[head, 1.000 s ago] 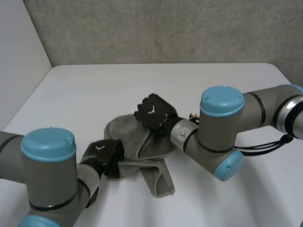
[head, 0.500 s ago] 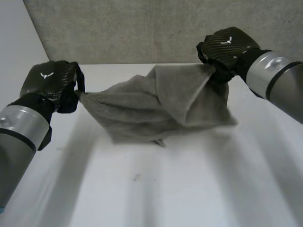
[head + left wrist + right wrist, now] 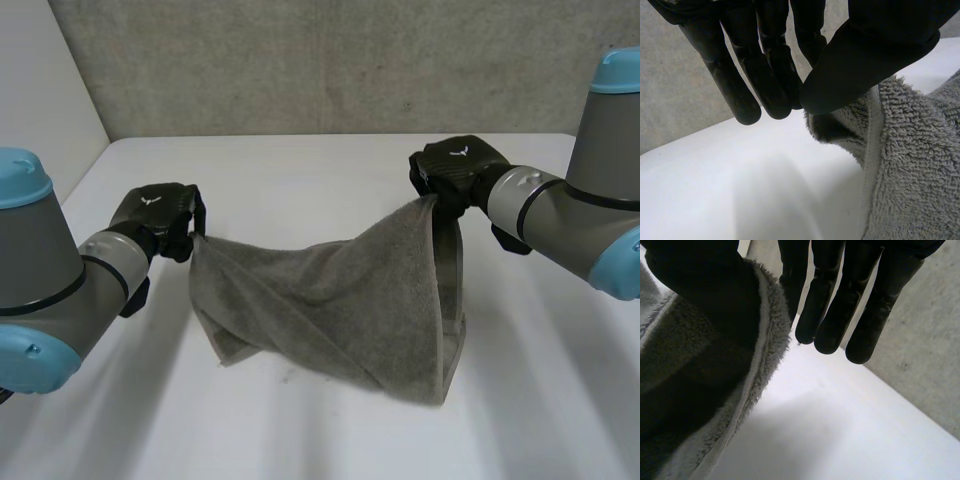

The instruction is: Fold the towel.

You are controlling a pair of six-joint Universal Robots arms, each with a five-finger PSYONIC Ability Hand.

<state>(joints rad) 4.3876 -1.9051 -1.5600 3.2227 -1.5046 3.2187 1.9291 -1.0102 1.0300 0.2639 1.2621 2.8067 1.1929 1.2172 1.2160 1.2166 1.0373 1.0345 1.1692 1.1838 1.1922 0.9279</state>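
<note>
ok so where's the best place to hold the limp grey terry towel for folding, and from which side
Its two upper corners, on the hemmed edge, each pinched from its own outer side. The grey terry towel hangs limp and twisted, sagging to the white table, so corner grips should spread it best. The left hand and right hand pinch it there now.

My left robot hand (image 3: 158, 215) is lifted off the counter, thumb pressed to straight fingers (image 3: 730, 80), pinching a towel (image 3: 330, 300) corner. My right robot hand (image 3: 455, 168) is lifted too, well apart from it, thumb clamping another corner.
</note>
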